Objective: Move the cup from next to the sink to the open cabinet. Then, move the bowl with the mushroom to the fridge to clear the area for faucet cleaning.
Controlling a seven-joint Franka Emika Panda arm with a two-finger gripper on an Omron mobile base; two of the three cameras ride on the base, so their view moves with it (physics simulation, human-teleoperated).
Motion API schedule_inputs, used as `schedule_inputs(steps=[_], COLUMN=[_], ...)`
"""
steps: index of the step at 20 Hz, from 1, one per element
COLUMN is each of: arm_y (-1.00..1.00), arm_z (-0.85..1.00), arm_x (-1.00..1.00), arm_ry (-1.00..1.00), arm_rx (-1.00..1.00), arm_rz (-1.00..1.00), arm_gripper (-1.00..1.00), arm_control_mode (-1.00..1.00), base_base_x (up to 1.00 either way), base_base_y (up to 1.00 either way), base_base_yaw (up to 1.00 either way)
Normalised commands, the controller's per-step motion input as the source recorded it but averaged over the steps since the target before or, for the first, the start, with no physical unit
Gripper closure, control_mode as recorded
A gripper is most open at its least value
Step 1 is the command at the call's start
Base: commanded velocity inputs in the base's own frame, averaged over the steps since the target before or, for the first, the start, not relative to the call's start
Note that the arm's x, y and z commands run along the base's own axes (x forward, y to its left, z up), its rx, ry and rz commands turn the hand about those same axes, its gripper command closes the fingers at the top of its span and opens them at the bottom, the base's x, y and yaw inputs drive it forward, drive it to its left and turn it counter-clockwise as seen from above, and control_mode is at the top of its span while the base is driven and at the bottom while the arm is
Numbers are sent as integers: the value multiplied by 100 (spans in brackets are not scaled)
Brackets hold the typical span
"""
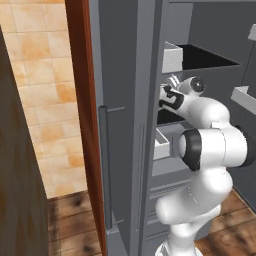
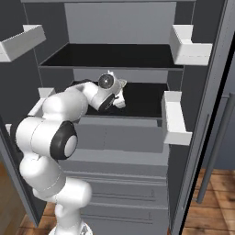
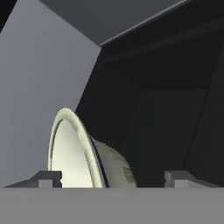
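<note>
My arm reaches into the open grey fridge (image 2: 120, 26), with the hand (image 2: 110, 92) over the middle shelf (image 2: 142, 102). In the hand view the cream-white bowl (image 3: 78, 151) appears tilted on edge, its pale inside facing left, between the two fingertips and close to the left one (image 3: 47, 178). My gripper (image 3: 111, 180) is open, its fingertips wide apart. The mushroom is hidden. The cup, sink and faucet are out of view.
White door bins (image 2: 189, 46) (image 2: 176, 118) line the right fridge door, and another bin (image 2: 20, 41) is on the left. A dark upper shelf (image 2: 114, 56) lies above the hand. The long bar handle (image 1: 103, 150) and a red-brown panel (image 1: 80, 100) stand at left.
</note>
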Motion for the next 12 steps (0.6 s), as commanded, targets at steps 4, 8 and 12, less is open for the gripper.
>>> schedule_inputs(steps=[4, 8, 12], arm_y=[0, 0, -10], arm_z=[87, 46, 14], arm_x=[-34, -59, -99], arm_ry=[-21, -14, -15], arm_rx=[0, 0, 0], arm_rz=[0, 0, 0], arm_gripper=[-100, -100, -100], arm_control_mode=[-100, -100, -100], base_base_x=[0, 0, 0], base_base_y=[0, 0, 0], base_base_yaw=[0, 0, 0])
